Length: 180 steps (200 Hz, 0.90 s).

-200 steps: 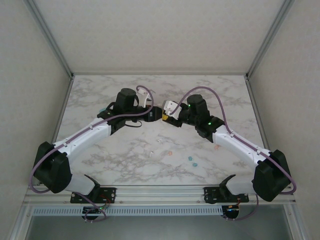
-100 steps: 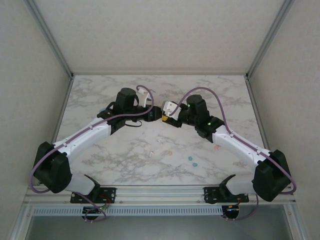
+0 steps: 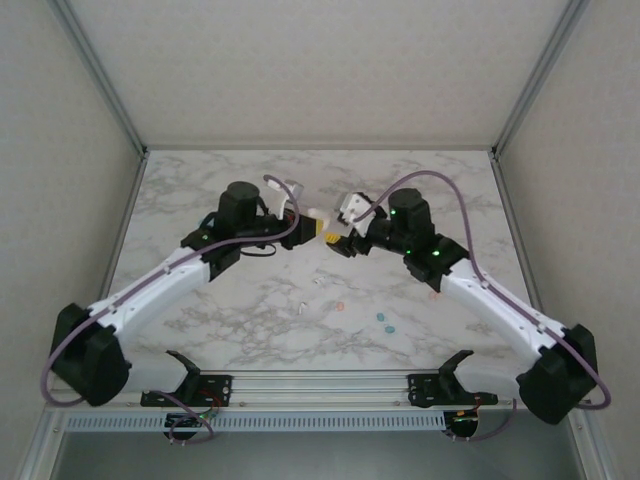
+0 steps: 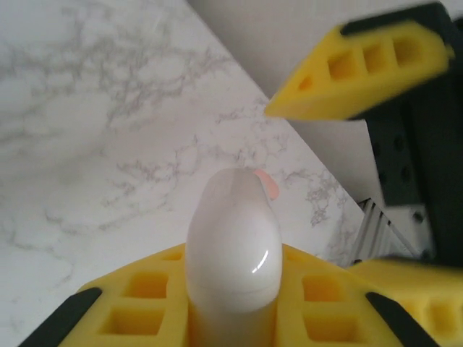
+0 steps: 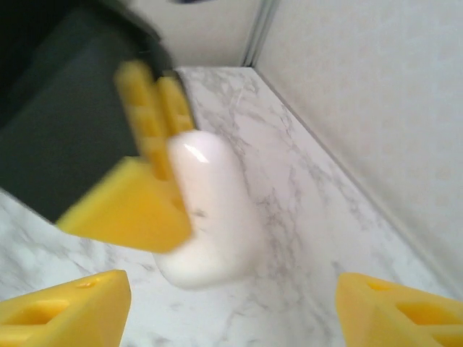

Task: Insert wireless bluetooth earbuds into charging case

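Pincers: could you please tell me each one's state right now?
Left pincer: closed, holding the white case.
Right pincer: open, holding nothing.

Glossy white case point(image 4: 233, 238), yellow end effector fingers point(image 4: 108, 305), grey-veined white marble table point(image 3: 250, 320), white earbuds point(image 3: 380, 317).

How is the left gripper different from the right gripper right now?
The left gripper is shut, while the right gripper is open, its fingers wide apart. The left gripper holds the white case; the right gripper holds nothing. The left gripper presses on the case, but the right gripper stands clear of it. Both have yellow fingers, and they point toward each other.
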Available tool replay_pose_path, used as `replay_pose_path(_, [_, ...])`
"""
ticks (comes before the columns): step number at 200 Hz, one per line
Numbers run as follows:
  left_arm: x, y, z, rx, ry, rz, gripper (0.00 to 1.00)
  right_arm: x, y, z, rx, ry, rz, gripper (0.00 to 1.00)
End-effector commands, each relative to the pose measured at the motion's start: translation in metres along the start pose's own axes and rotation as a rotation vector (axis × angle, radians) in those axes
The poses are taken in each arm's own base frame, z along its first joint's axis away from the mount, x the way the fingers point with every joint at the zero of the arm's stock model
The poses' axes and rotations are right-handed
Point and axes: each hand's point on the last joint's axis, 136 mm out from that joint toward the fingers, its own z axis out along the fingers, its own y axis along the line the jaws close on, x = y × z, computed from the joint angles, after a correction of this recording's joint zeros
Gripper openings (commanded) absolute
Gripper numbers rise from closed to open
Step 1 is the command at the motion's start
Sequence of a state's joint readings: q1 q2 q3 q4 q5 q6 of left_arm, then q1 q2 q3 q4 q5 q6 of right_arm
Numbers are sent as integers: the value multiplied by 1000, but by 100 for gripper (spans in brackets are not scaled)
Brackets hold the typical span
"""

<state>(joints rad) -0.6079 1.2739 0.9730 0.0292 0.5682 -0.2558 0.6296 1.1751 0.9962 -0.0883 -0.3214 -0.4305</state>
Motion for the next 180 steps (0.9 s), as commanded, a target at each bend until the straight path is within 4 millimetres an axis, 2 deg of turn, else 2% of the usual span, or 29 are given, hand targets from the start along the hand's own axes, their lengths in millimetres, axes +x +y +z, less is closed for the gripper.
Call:
replay_pose_path(1, [-20,-35,-24,96,-184,366,17,-29,-25,-37,16,-35,397,78])
replay_pose_path(14, [-18,-38,-30,104,-247,477,15,-28,-37,-46,-4,-13,593,77])
replay_pose_path(30, [-19,-41,-31,103,-258,570,14,-28,-42,-51,-64,11,767,75])
replay_pose_path(47, [-21,-42,-27,110,-241,603,12,-43,-27,-48,-236,-24,862,74])
replay_pose_path(61, [-27,-43,-23,125,-264,602,11,-46,-14,-44,-351,-12,930,74])
replay_pose_path(113, [-36,-47,-14,198,-331,559,10,-44,7,-31,-436,40,880,75])
replay_pose_path(180, [-40,-49,-15,215,-364,511,10,-35,7,-17,-438,80,851,75])
